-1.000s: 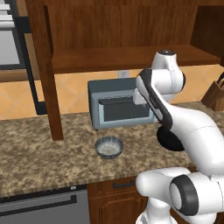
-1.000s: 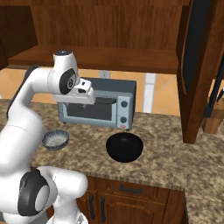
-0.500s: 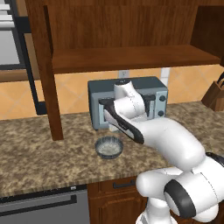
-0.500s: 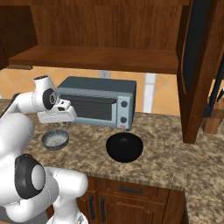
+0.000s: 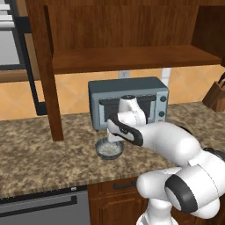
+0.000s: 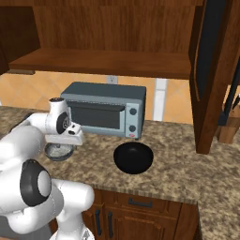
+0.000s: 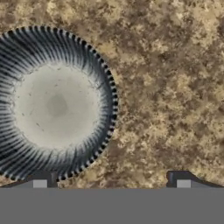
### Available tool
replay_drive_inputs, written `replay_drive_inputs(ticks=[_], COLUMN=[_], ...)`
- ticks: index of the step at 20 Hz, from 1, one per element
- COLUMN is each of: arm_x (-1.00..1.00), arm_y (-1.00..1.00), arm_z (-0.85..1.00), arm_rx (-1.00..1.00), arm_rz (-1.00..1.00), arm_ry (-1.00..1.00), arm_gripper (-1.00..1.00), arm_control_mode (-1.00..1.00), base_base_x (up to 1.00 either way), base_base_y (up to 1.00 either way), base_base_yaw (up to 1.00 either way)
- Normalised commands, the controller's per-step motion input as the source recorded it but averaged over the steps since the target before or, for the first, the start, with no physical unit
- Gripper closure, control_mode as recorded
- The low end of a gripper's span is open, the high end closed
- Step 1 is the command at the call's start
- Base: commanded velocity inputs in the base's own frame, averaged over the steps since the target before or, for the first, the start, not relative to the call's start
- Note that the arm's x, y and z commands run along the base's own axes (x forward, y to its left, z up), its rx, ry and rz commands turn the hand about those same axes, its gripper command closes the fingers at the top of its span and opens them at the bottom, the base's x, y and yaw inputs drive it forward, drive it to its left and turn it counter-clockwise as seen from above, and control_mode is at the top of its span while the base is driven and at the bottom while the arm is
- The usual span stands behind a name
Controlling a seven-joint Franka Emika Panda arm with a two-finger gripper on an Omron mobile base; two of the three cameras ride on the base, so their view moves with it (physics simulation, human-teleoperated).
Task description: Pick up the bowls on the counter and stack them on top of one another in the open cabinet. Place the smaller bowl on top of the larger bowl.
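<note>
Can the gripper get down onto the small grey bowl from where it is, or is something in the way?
Probably yes. The gripper is open right above the small grey bowl, one fingertip over its rim, the other over bare counter. Nothing lies between. The toaster oven stands behind; the black bowl sits apart.

The tool (image 7: 111,180) hung low over the tabletop (image 5: 39,162), its two fingertips apart; one stood at the rim of the smaller bowl (image 7: 54,105), the other over bare granite with nothing between them but that rim. Just behind the bowl the toaster oven (image 5: 128,102) walled off the rear of the tabletop. To the left, granite lay free as far as the thick wooden post (image 5: 46,74) of the open cabinet (image 5: 132,57). To the right, the larger bowl (image 6: 133,157) sat well apart from the small one, with open granite between. The cabinet shelf (image 6: 103,63) ran wide and bare above the oven, bounded on the right by a second post (image 6: 213,79).
</note>
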Motion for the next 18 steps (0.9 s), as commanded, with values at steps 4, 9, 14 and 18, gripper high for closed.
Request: replay_drive_inputs(ticks=[4, 9, 14, 18], arm_x=[0.15, 0.29, 0.12, 0.01], arm_y=[0.0, 0.28, 0.22, 0.0], arm_z=[-0.54, -0.27, -0.24, -0.31], arm_rx=[0.08, 0.01, 0.0, 0.0], arm_rz=[-0.07, -0.02, -0.01, -0.01], arm_ry=[-0.02, -0.01, 0.0, -0.02], arm_gripper=[-1.0, -1.0, -1.0, 1.0], arm_control_mode=[-1.0, -1.0, -1.0, -1.0], base_base_x=[0.0, 0.0, 0.0, 0.0], base_base_y=[0.0, 0.0, 0.0, 0.0], base_base_yaw=[0.0, 0.0, 0.0, 0.0])
